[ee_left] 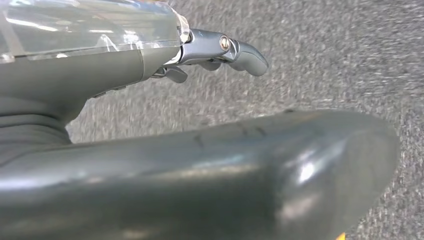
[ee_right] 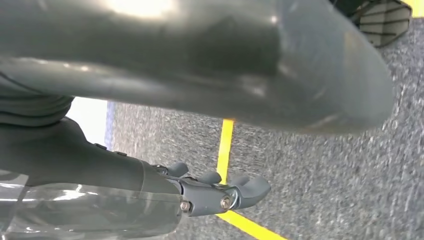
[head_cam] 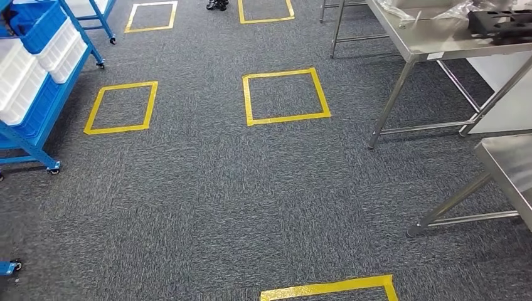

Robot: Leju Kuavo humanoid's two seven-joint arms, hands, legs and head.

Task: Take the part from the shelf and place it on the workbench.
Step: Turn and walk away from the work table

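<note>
Five yellow squares [head_cam: 286, 96] (grey carpet [head_cam: 207, 188])

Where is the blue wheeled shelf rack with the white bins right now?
In the head view, the blue wheeled shelf rack stands at the left edge on the grey carpet, beside a yellow tape square.

Industrial workshop or logistics training floor. Evidence: grey-blue speckled carpet tiles [head_cam: 207, 188] marked with yellow tape squares [head_cam: 285, 96]; blue wheeled metal shelf rack [head_cam: 37, 135] carrying white and blue plastic bins [head_cam: 25, 81]; stainless-steel workbenches [head_cam: 433, 41] on tubular legs.
</note>
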